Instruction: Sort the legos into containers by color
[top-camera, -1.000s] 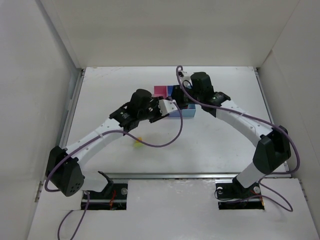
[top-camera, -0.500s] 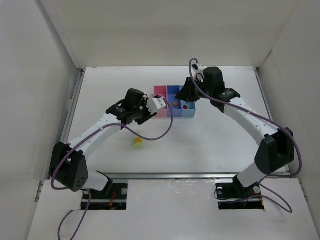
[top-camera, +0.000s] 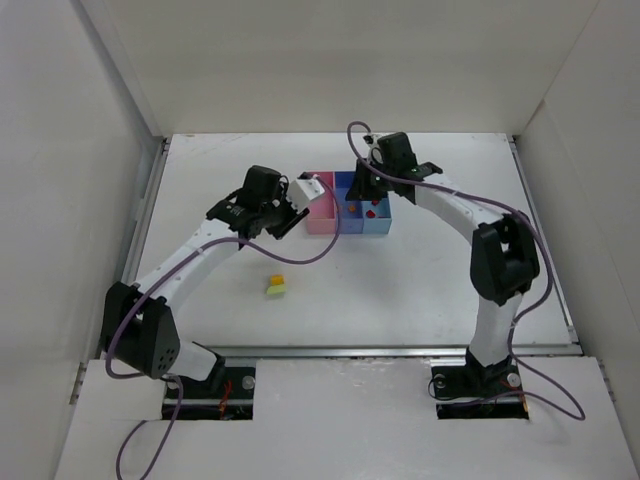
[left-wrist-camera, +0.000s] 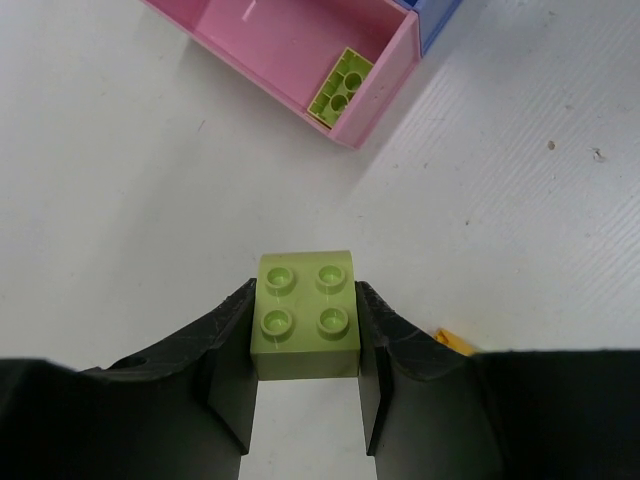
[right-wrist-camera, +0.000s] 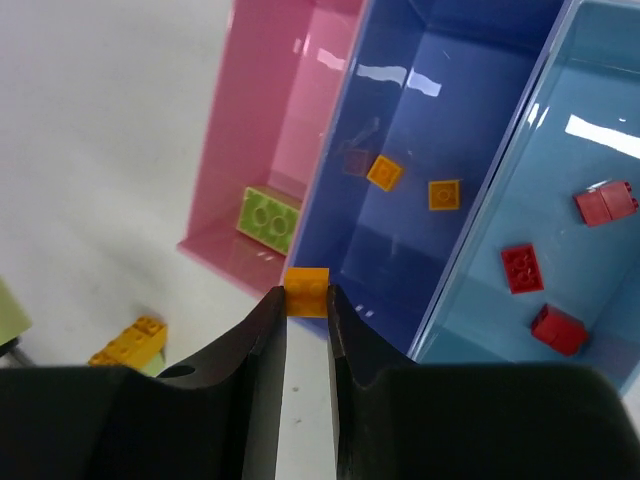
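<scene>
left wrist view: the left gripper (left-wrist-camera: 305, 345) pinches a lime brick (left-wrist-camera: 305, 305) by its sides, studs up, squarish with no clear long axis, short of the pink bin (left-wrist-camera: 260, 40) at upper centre, probably headed there since a lime piece (left-wrist-camera: 340, 88) lies inside. right gripper (right-wrist-camera: 305, 305) clamps an orange brick (right-wrist-camera: 307, 288) at the near rim of the purple-blue bin (right-wrist-camera: 440, 110) holding orange ones (right-wrist-camera: 385, 172)

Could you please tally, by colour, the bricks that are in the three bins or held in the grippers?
Green bricks: 2
Orange bricks: 3
Red bricks: 3
Total: 8
</scene>
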